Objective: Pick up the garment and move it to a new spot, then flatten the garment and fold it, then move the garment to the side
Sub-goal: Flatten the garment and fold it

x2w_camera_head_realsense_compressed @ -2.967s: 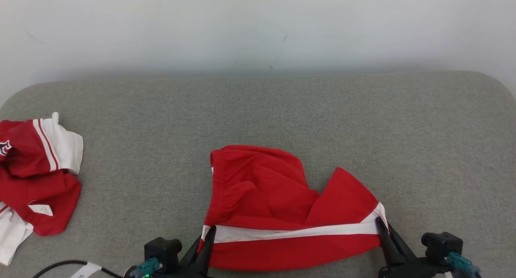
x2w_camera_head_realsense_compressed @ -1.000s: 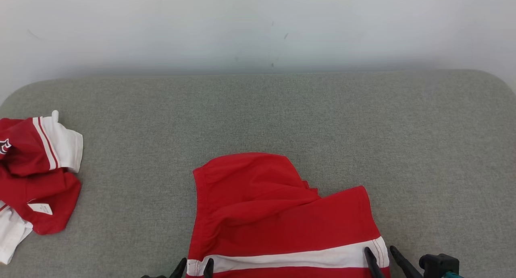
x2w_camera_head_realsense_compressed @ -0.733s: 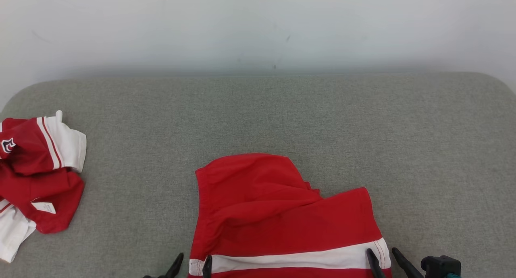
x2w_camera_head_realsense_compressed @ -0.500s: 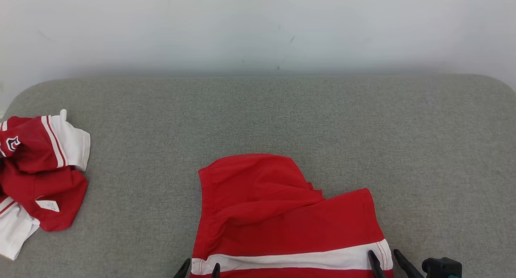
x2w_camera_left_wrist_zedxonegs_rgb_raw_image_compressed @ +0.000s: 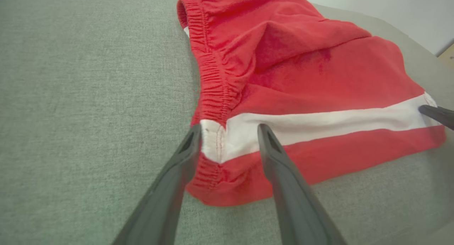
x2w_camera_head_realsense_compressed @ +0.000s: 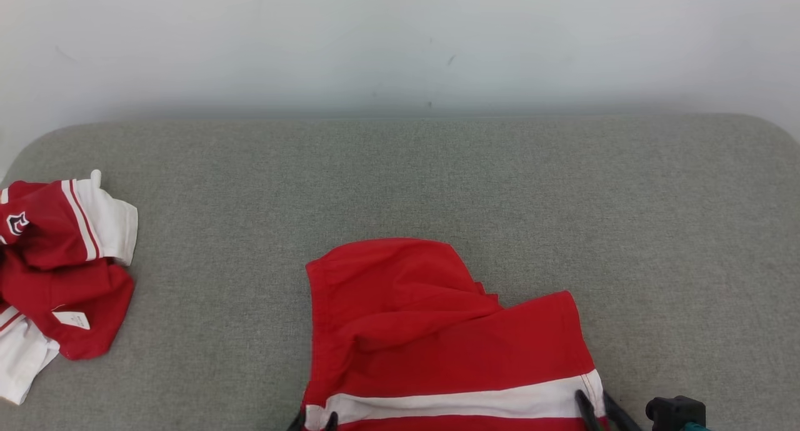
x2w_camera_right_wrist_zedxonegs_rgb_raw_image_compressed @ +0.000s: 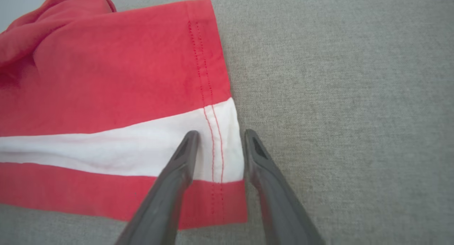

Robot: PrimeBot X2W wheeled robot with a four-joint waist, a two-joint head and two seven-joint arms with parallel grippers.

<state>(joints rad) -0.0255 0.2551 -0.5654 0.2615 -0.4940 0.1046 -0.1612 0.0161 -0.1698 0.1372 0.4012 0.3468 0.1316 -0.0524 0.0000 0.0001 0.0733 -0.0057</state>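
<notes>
Heap of clothes (x2w_camera_head_realsense_compressed: 61, 265) | far left | well apart from garment (x2w_camera_head_realsense_compressed: 437, 340)

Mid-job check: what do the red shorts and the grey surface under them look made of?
The red shorts: soft matte knit, likely cotton jersey; it rumples, and the waistband is gathered elastic. The grey surface: woven upholstery-like fabric, matte, with a fine heathered weave showing.

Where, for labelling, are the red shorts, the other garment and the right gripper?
red shorts (x2w_camera_head_realsense_compressed: 450, 343): head view, middle red panel.
other garment (x2w_camera_head_realsense_compressed: 69, 284): head view, red part.
right gripper (x2w_camera_right_wrist_zedxonegs_rgb_raw_image_compressed: 220, 133): right wrist view, between fingertips.
</notes>
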